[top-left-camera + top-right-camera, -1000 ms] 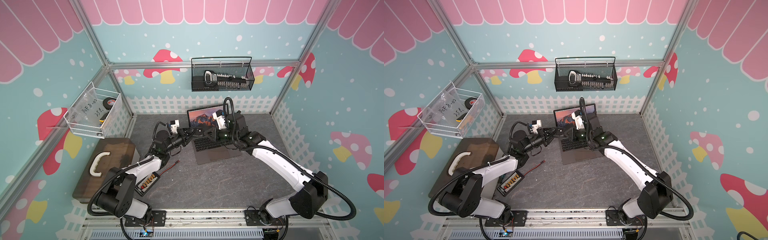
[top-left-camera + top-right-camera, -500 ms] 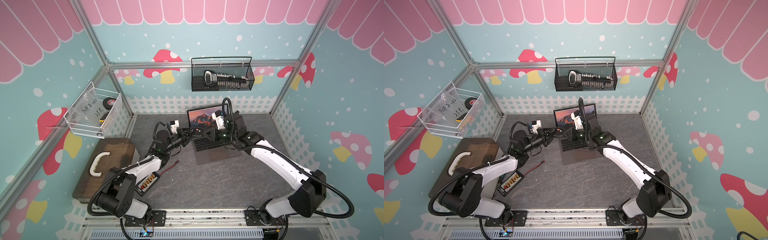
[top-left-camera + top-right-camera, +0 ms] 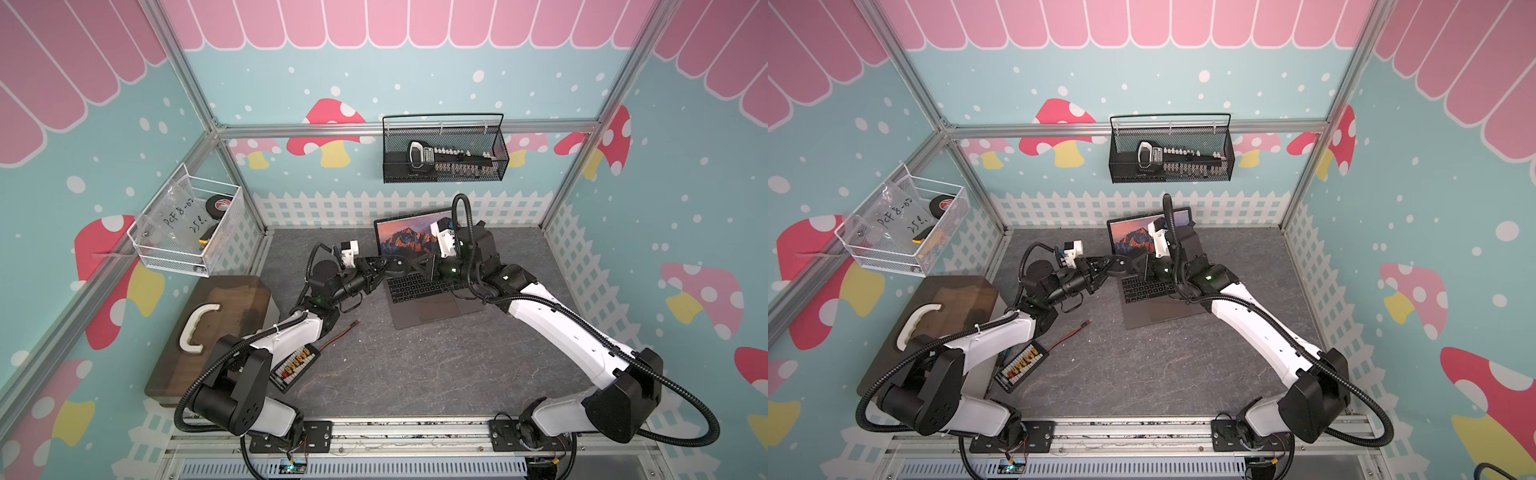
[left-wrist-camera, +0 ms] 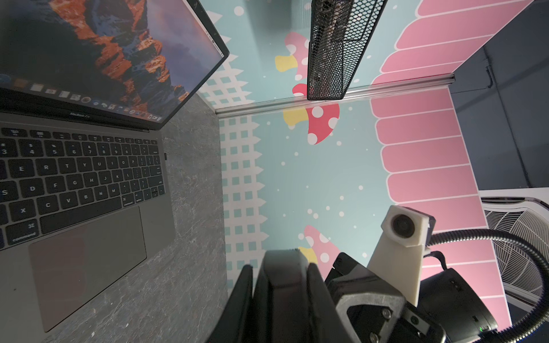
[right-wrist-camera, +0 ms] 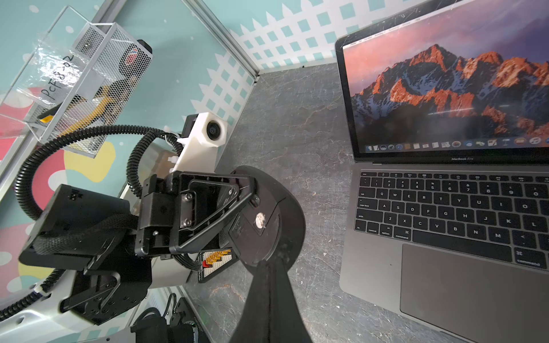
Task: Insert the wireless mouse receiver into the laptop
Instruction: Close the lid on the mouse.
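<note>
Looking over the bench, we found the left gripper (image 3: 384, 267) clamped on the black mouse (image 5: 276, 213). It held the mouse clear of the grey tabletop (image 3: 415, 374), underside turned toward the right arm, just beside the open laptop (image 3: 432, 309) on the caps-lock side of its keyboard. The right gripper (image 5: 269, 267) had its fingers pressed flat together, tips at the rim of that underside and seemingly touching it. The receiver itself we could not pick out. Nothing showed between the pressed tips, so we judged it sat in the mouse's underside, not yet in the laptop.

We read the step as drawing the stub out of the mouse. To do it well, we reckoned the left arm should hold the mouse dead steady, underside square to the right wrist camera, so the slot was in plain sight. The right fingers would need to part only a little, settle on both sides of the stub's plastic end, and close before any pull. The pull ought to run straight along the slot, slowly and without twist, since so small a piece could flip free and vanish against the dark tabletop. We also wanted the metal end left bare beyond the fingertips, because that part must enter the port. No port on the laptop's near edge showed to us.
</note>
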